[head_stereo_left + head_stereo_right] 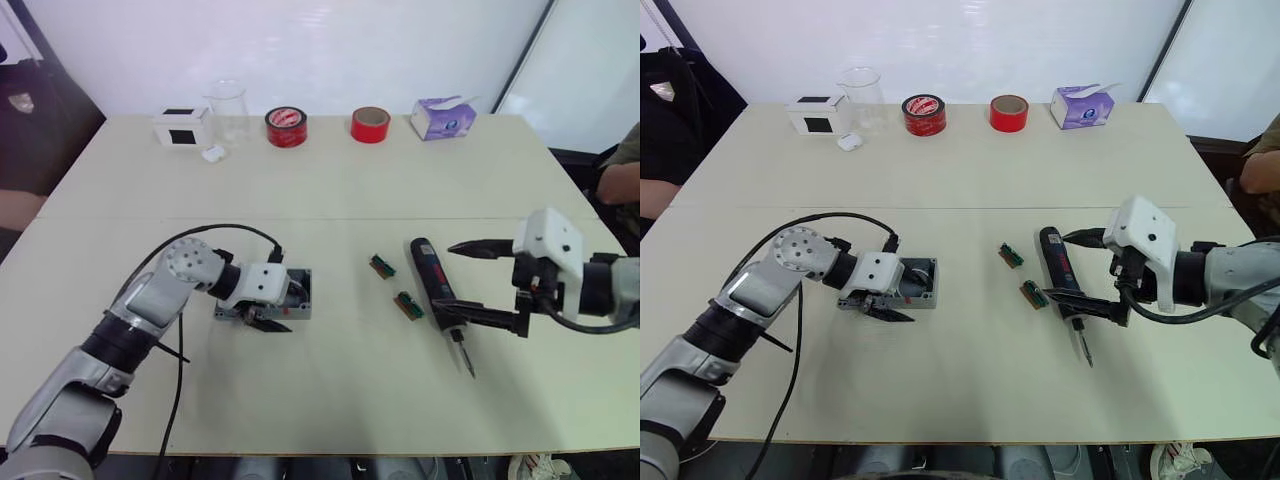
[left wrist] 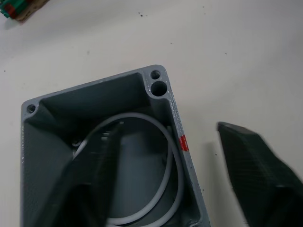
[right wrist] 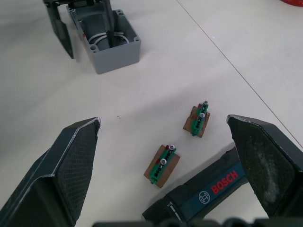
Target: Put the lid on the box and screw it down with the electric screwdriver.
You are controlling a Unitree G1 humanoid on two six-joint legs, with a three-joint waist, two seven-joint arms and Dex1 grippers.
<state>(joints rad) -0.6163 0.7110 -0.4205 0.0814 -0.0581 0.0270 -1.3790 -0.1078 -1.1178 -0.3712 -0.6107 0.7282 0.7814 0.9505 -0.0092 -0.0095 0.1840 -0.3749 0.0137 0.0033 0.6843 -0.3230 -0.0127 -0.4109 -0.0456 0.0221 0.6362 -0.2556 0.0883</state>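
My right gripper (image 1: 1087, 270) hangs spread wide, fingers straddling the electric screwdriver (image 1: 1060, 283), whose long axis crosses the gap, bit nearest me. Across the table my left gripper (image 2: 161, 175) is parted astride one wall of the box (image 1: 296, 296), probably not gripping

**Robot arms: grey, white and black**

The left arm (image 1: 150, 300) has silver-grey metal shells, with a round joint disc at its 1 o'clock end that carries a ring of small holes. A black cable (image 1: 215, 232) loops over this joint to a white wrist block. The left gripper (image 1: 268, 322) has two black pointed fingers (image 2: 251, 165) with a fine grid texture. The right arm (image 1: 1230, 275) is grey with a black band and a white rounded wrist housing; the right gripper (image 1: 1085, 270) also has black textured fingers (image 3: 71, 165).
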